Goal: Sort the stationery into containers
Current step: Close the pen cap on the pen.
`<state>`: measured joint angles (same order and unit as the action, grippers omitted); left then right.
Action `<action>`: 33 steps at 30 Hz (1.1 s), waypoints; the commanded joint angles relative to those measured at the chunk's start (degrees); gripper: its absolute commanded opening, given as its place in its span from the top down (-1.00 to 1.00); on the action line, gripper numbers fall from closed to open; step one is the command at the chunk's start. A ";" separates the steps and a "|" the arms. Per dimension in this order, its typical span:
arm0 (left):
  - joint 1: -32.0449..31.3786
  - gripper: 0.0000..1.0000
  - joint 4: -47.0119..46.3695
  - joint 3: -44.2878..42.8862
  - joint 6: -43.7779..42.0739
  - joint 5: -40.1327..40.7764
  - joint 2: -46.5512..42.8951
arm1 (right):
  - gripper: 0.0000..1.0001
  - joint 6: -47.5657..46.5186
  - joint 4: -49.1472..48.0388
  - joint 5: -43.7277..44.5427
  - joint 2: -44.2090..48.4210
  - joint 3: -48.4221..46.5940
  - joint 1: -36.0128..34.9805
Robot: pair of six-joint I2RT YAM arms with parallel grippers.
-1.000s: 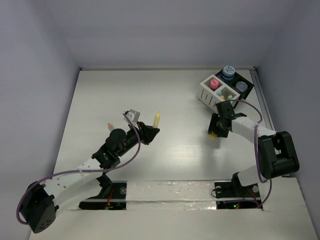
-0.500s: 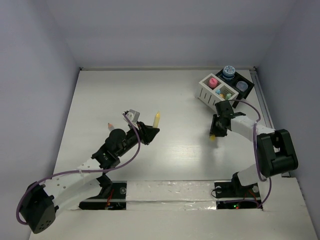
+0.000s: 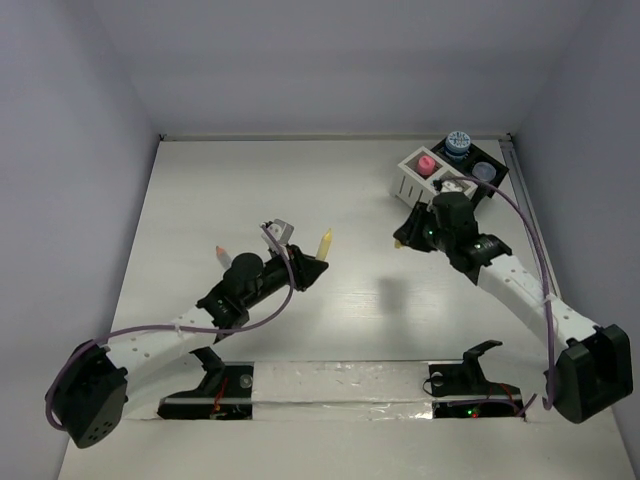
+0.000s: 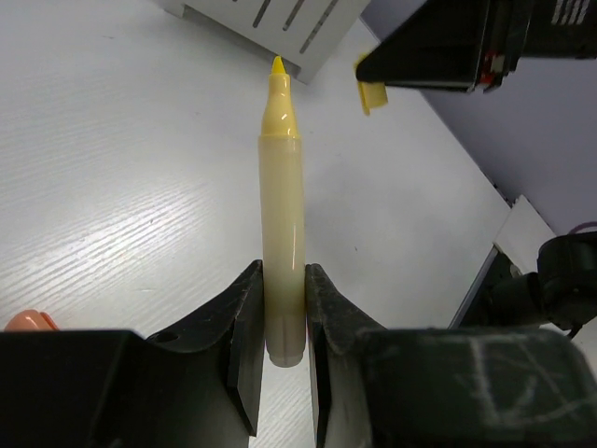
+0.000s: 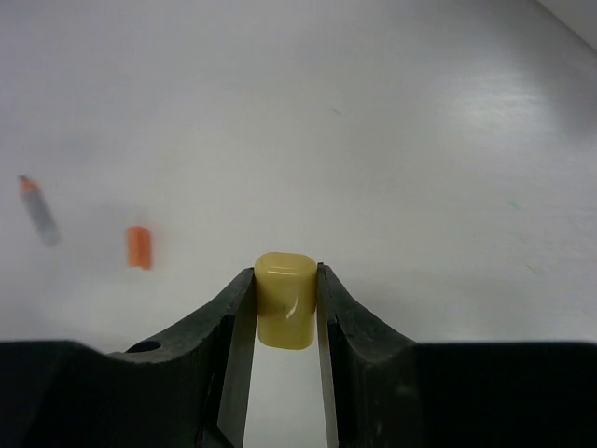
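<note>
My left gripper (image 3: pixel 312 264) is shut on an uncapped yellow marker (image 3: pixel 324 242), tip pointing away; the left wrist view shows the marker (image 4: pixel 280 187) clamped at its base between the fingers (image 4: pixel 244 317). My right gripper (image 3: pixel 408 237) is shut on a small yellow cap (image 5: pixel 286 301), held above the table in front of the white slatted box (image 3: pixel 408 183). The cap also shows in the left wrist view (image 4: pixel 371 93), just right of the marker tip. The box joins a black tray (image 3: pixel 497 181) and holds a pink-capped bottle (image 3: pixel 425 165).
A blue-patterned pot (image 3: pixel 457 143) and a small pale-blue cup (image 3: pixel 484 171) sit in the black tray. An orange-tipped stick (image 3: pixel 219 248) lies on the table left of my left arm. The right wrist view shows an orange cap (image 5: pixel 138 246) and a grey stick (image 5: pixel 37 213).
My right arm has swung up and left with the yellow cap, from beside the box toward the marker. My left gripper has moved slightly right with the marker.
</note>
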<state>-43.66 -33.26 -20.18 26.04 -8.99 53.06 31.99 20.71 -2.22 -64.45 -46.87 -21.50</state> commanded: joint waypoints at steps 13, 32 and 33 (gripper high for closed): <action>0.07 1.00 -6.39 -0.56 -0.99 -0.94 4.42 | 0.74 3.96 -37.32 10.66 -15.35 -12.10 -19.19; 0.07 1.00 -4.01 -1.17 -1.52 4.33 3.90 | 0.72 4.75 -37.94 11.01 -17.20 -10.26 -23.06; 0.07 1.00 -3.92 -1.26 -1.52 4.94 3.81 | 0.72 4.75 -37.76 11.09 -17.55 -10.34 -23.06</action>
<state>-43.66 -35.62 -20.18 25.52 -5.93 58.59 36.49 -13.17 8.16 -81.23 -56.51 -43.46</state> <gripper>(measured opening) 0.159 0.345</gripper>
